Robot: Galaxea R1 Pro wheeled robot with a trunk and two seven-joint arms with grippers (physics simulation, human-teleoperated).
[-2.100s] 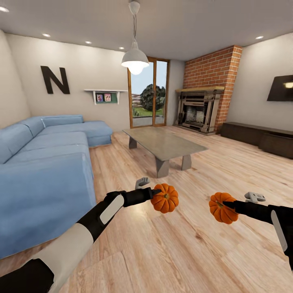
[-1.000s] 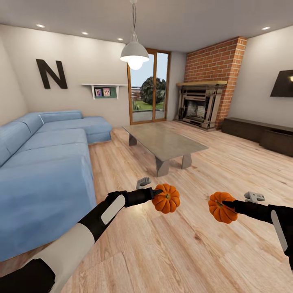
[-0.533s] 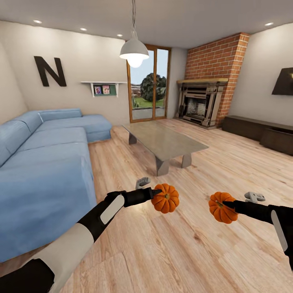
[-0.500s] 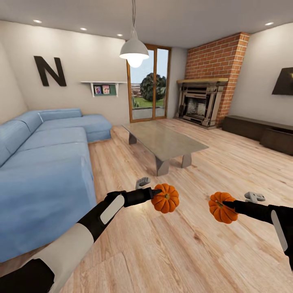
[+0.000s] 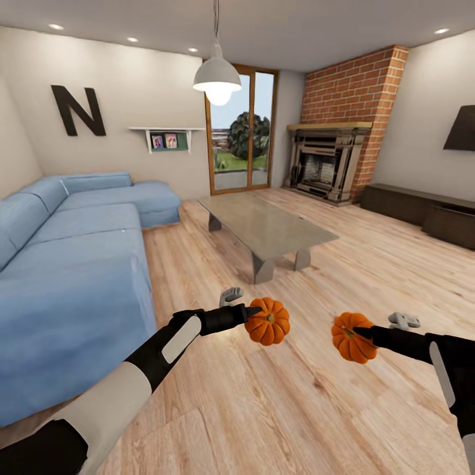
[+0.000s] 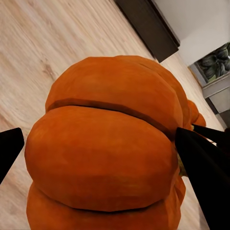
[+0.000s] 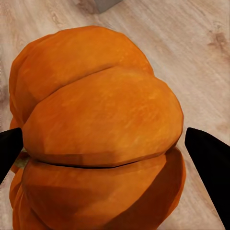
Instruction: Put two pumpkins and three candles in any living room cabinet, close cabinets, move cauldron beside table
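Two orange ribbed pumpkins hang above the wooden floor in front of me. My left gripper (image 5: 254,312) is shut on the left pumpkin (image 5: 267,321), which bulges between the black fingers (image 6: 203,167) in the left wrist view, pumpkin (image 6: 105,153). My right gripper (image 5: 358,332) is shut on the right pumpkin (image 5: 351,340), seen close in the right wrist view as pumpkin (image 7: 100,143) between dark fingers (image 7: 208,148). The grey-topped table (image 5: 267,227) stands ahead at mid-room. The dark brown cabinet (image 5: 419,210) runs along the right wall. Candles and cauldron are out of view.
A blue sectional sofa (image 5: 72,264) takes up the left side. A brick fireplace (image 5: 326,161) stands at the back right, beside a glass door (image 5: 241,142). A pendant lamp (image 5: 217,76) hangs over the table. Open wooden floor lies between me, the table and the cabinet.
The whole view has shifted slightly as the camera moved. My right gripper and its pumpkin have drifted a little to the left. The left arm holds its pose.
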